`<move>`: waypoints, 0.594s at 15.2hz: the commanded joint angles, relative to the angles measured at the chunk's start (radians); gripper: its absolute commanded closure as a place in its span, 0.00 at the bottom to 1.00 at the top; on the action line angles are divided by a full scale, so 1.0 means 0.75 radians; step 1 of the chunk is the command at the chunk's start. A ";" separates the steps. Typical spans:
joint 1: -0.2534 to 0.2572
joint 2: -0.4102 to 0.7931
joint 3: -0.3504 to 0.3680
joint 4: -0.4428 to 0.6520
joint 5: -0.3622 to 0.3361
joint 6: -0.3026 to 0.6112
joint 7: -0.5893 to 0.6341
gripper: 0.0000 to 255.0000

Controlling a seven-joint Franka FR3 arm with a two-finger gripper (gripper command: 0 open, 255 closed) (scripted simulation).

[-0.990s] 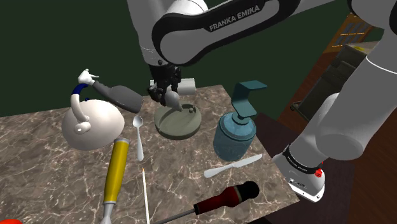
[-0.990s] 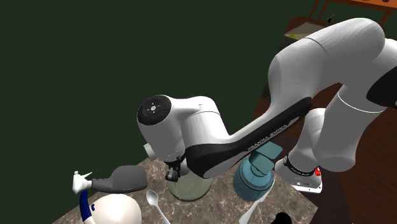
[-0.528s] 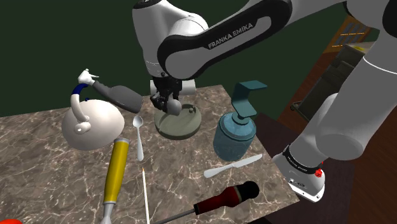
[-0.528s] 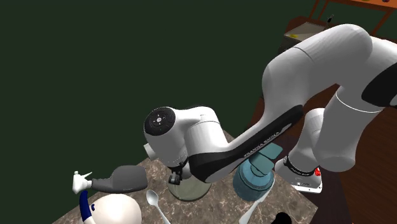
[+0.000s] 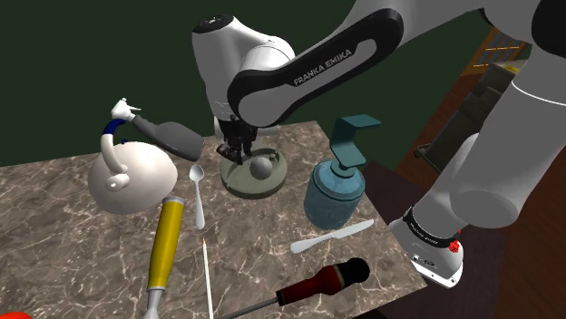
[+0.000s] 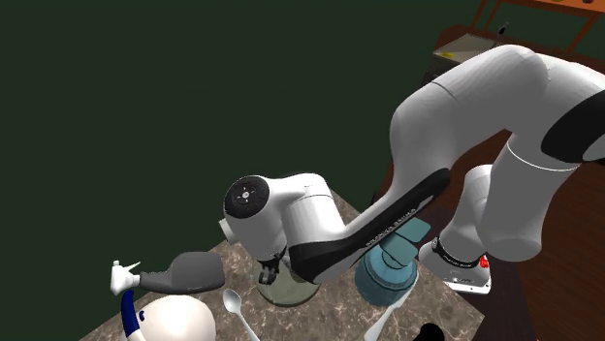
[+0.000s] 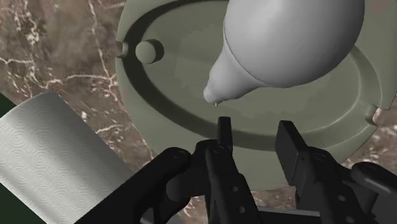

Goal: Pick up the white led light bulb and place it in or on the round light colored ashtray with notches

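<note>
Marbled worktop point(image 5: 82, 236), upper middle of the shoulder view: pale bulb point(image 7: 286, 41) lies inside the round notched ashtray point(image 7: 135, 95), end effector point(image 7: 254, 130) just above with fingers apart, holding nothing; placement judged done, next a straight lift clear without nudging the bulb.

A dark green wall point(image 5: 63, 54) is seen behind the table top point(image 5: 54, 195). The same plain green is spread over most of the second exterior view, so it is met in 2 views. The table top is rendered as brown stone with white veins. Beyond its edge, at the shoulder view's right, a floor point(image 5: 449, 113) of dark wooden planks is shown. Farther off, at the upper right, a shelf unit point(image 5: 502, 41) of warm orange-brown wood can be made out, with a dark grey, boxy piece of furniture point(image 5: 494, 91) just below it. The scene is dimly and evenly lit.
</note>
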 commanded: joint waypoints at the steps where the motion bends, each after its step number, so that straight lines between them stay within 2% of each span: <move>1: -0.001 0.003 -0.001 -0.008 0.000 0.003 -0.001 1.00; 5: -0.001 0.002 -0.001 -0.008 0.000 0.002 0.000 1.00; 6: -0.001 0.002 -0.001 -0.008 0.000 0.002 0.000 0.00; 9: 0.013 -0.172 0.024 -0.146 0.027 -0.002 -0.008 0.00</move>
